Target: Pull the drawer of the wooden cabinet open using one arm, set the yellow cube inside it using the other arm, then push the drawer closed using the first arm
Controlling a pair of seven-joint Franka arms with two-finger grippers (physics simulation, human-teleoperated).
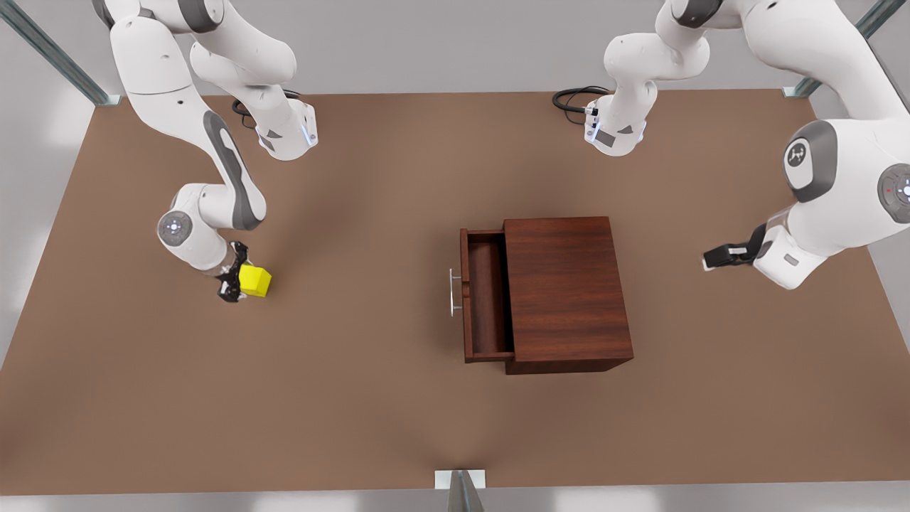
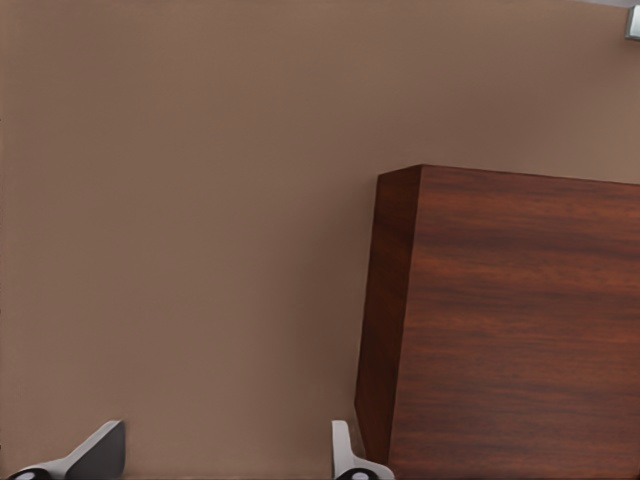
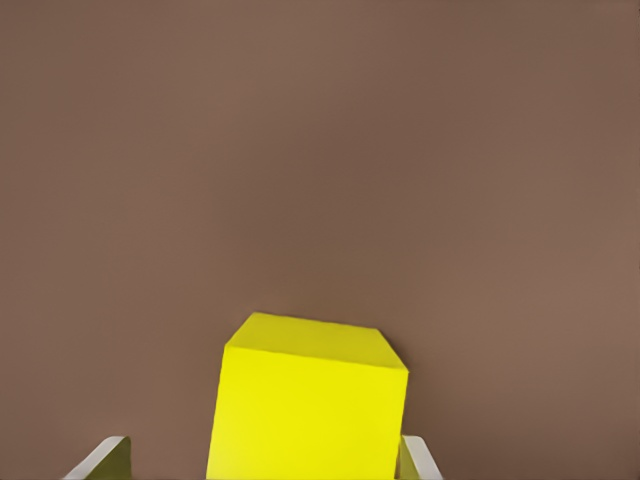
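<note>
risked dropping yellow cube (image 1: 255, 280), loosely straddled by right gripper (image 1: 234, 283); left gripper (image 1: 713, 257) spread empty beside wooden cabinet (image 1: 566, 288), drawer (image 1: 486, 296) open.

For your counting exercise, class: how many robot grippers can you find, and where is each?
2. The right gripper is at the front view's left, fingers either side of the yellow cube. The left gripper hangs open at the front view's right, beyond the wooden cabinet, waiting.
</note>
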